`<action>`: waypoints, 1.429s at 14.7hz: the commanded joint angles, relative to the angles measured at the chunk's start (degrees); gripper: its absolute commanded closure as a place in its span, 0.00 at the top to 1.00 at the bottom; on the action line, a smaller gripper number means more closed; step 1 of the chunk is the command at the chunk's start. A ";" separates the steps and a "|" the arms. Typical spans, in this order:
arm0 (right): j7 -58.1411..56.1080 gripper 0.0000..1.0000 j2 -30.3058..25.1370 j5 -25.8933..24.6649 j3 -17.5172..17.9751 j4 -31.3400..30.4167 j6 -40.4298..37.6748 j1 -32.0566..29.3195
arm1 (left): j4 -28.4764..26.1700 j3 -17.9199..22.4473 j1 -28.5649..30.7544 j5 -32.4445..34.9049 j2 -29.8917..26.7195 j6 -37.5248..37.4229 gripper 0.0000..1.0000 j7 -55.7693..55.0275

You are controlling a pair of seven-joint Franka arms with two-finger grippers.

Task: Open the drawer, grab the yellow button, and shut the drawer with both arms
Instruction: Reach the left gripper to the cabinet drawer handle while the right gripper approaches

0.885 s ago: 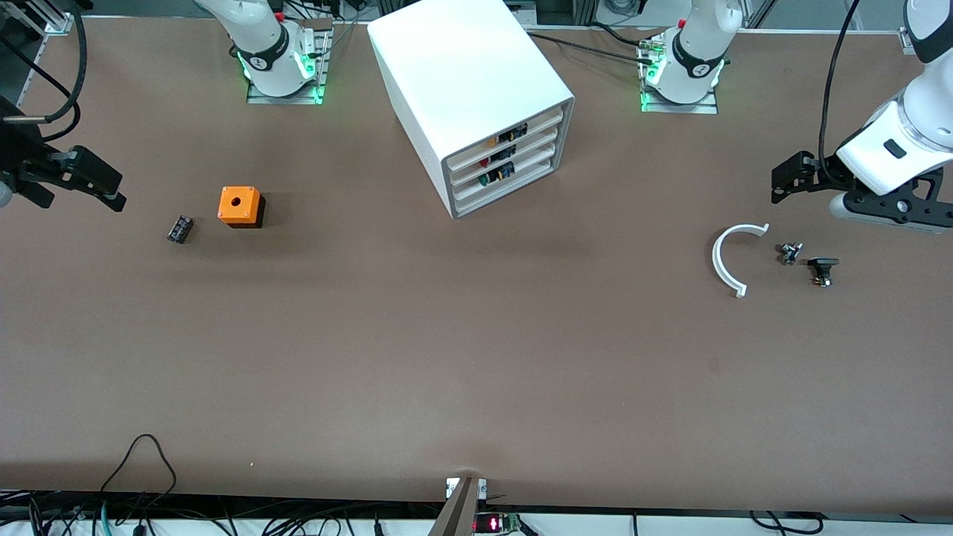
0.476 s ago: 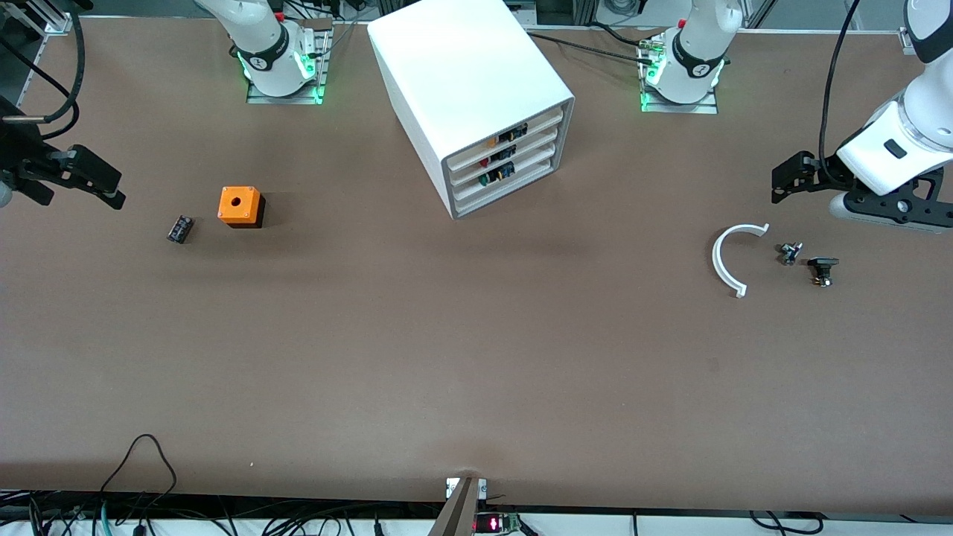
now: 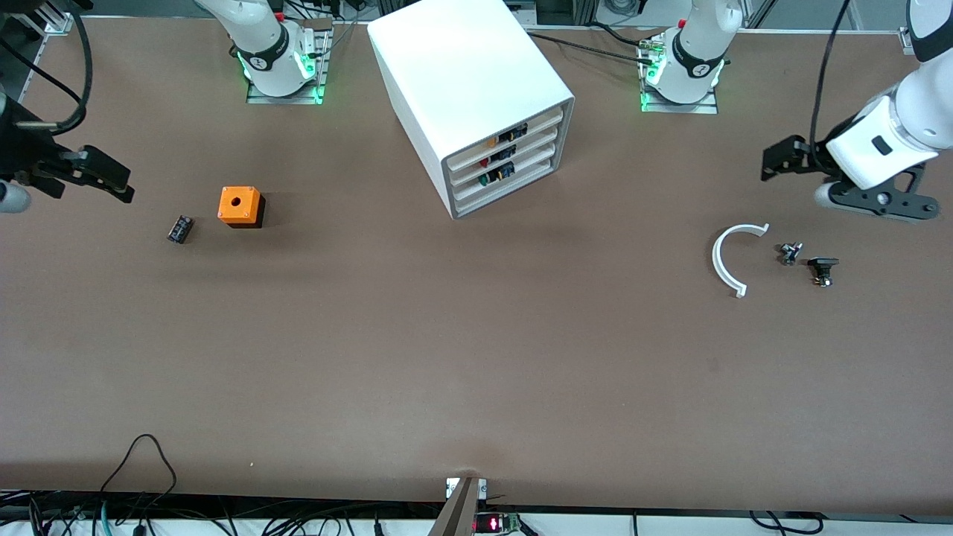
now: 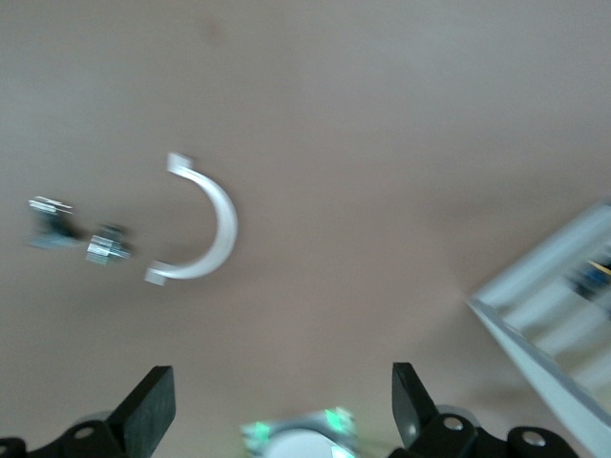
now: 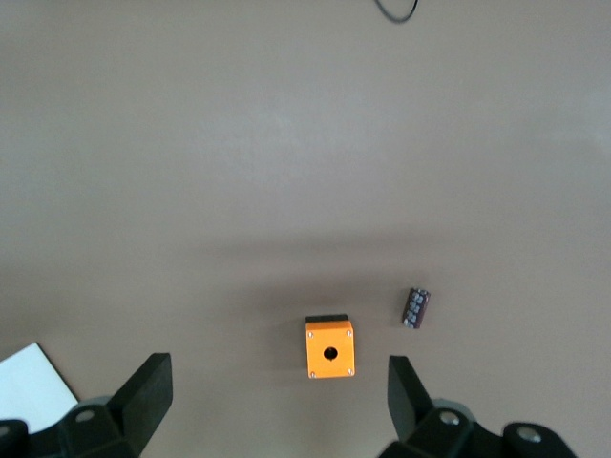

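Both claws spread: left claw [image 3: 774, 160] | right claw [image 3: 119, 186] | drawer [image 3: 505, 138] shut, front faces camera, toward left arm's end.

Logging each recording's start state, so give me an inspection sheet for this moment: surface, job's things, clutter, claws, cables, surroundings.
Surface: brown table, no spills seen.
Job's things: cabinet between the arm bases; top drawer shut, button inside it.
Clutter: orange cube and black part toward the right arm's end; white arc and two small parts toward the left arm's end.
Claws: left claw open, empty, over the table by the arc; right claw open, empty, over the table by the cube.
Cables: black loop on the table's near edge; more by the bases.
Surroundings: green lights at both bases.
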 commanded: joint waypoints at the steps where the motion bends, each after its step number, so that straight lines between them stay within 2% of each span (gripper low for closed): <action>1: -1.72 1.00 1.62 -0.78 0.37 -2.20 0.22 0.03 | 0.94 0.09 0.02 -9.96 3.99 -7.45 1.00 0.21; 4: -3.67 1.00 4.43 -0.34 0.37 -2.20 2.42 -0.15 | 0.59 -1.13 -0.86 -15.94 7.15 -8.54 1.00 2.21; 6: -3.58 1.00 5.66 -0.34 0.37 -2.20 3.74 0.03 | 0.06 -1.31 -1.03 -19.99 10.75 -8.45 1.00 7.91; 8: -3.49 1.00 7.33 -0.08 0.37 -2.20 5.32 0.12 | -2.39 -1.58 -0.95 -25.25 13.05 -5.22 0.99 17.04; 10: -2.36 1.00 8.47 1.31 0.54 -1.94 6.03 0.73 | -8.08 -1.67 -0.59 -31.66 12.53 -0.39 0.98 21.46; 12: 1.66 1.00 10.40 4.56 0.54 -1.68 6.20 1.78 | -15.90 -1.84 -0.94 -41.59 10.87 4.80 0.89 24.72; 13: 5.43 1.00 11.02 4.75 0.63 -1.68 6.64 2.48 | -18.55 -3.84 -0.86 -43.54 10.07 6.65 0.86 25.86; 14: 7.91 1.00 11.64 4.75 0.63 -1.59 7.60 3.62 | -19.88 -6.13 0.01 -44.17 10.15 6.76 0.75 27.35; 17: 13.19 1.00 12.78 4.75 0.63 -1.50 8.14 5.92 | -23.31 -6.94 -0.86 -48.74 10.50 7.02 0.73 34.20; 21: 19.60 1.00 15.07 5.10 0.63 2.28 7.08 8.02 | -28.06 -7.38 -0.59 -53.83 11.12 7.28 0.70 44.84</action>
